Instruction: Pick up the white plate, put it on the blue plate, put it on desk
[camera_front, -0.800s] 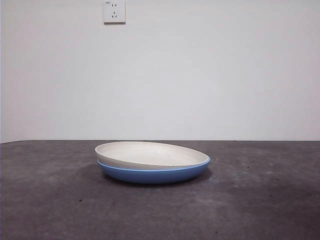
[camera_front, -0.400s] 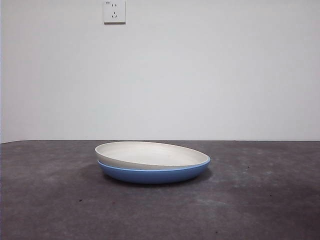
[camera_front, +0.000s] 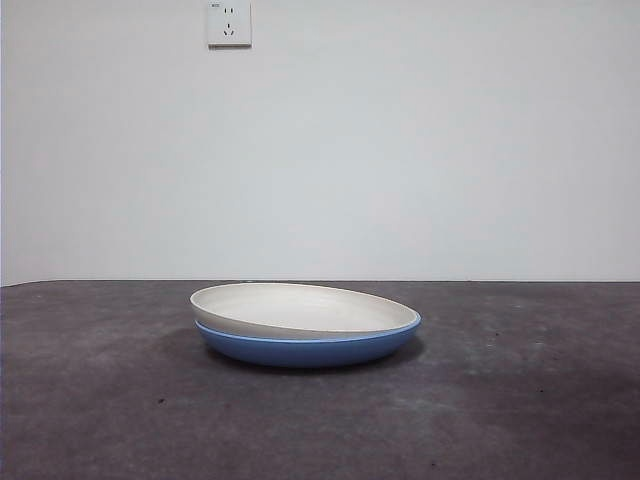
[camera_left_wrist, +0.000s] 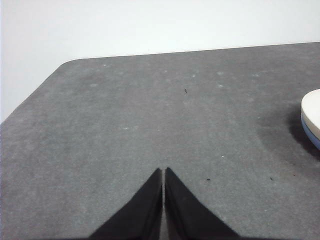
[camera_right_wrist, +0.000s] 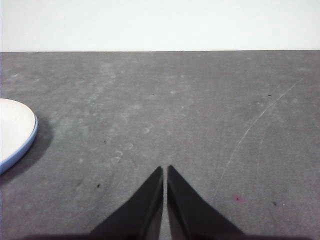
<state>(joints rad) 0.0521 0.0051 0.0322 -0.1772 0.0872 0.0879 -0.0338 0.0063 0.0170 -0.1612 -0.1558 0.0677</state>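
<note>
there, white plate atop blue plate, grippers apart

Nothing has changed: the white plate sits exactly as before, nested on the blue plate.

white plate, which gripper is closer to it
Cannot tell; neither is clearly nearer. The left gripper and right gripper both hang over bare desk, jaws shut, with the white plate only at each wrist view's edge.
</note>
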